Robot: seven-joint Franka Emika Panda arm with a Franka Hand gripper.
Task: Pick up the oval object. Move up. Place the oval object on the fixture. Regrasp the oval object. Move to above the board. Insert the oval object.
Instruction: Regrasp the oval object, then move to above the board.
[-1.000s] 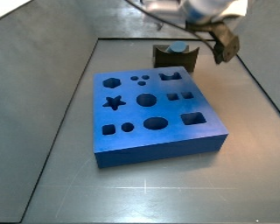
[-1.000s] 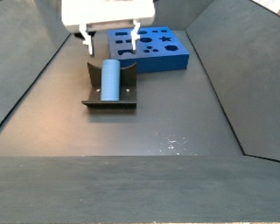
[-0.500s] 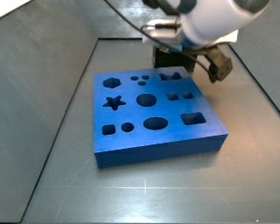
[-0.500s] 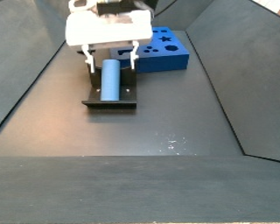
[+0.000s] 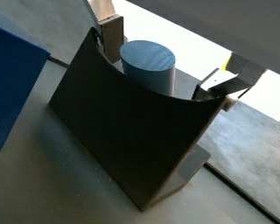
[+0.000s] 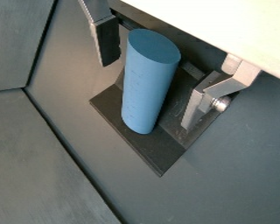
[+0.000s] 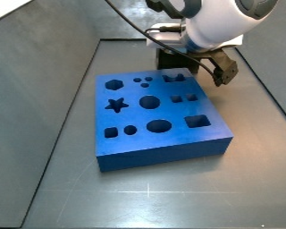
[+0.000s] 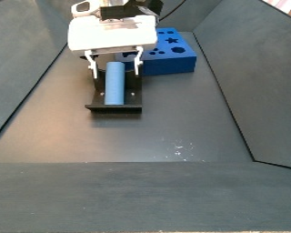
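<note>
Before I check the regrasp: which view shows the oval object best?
A wrist view: the oval object shows full length on the fixture, between the open gripper fingers. Another wrist view shows only its top; a side view shows it small; another hides it.

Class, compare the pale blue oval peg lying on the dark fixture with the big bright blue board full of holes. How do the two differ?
Colour: the pale blue oval peg is a softer, greyer blue than the bright blue board.
Size: the peg is far smaller than the board.
Shape: the peg is a smooth solid cylinder; the board is a flat slab pierced by shaped holes.
Support: the peg rests on the dark fixture, between the open tool's fingers; the board lies on the floor.
Both are blue.
</note>
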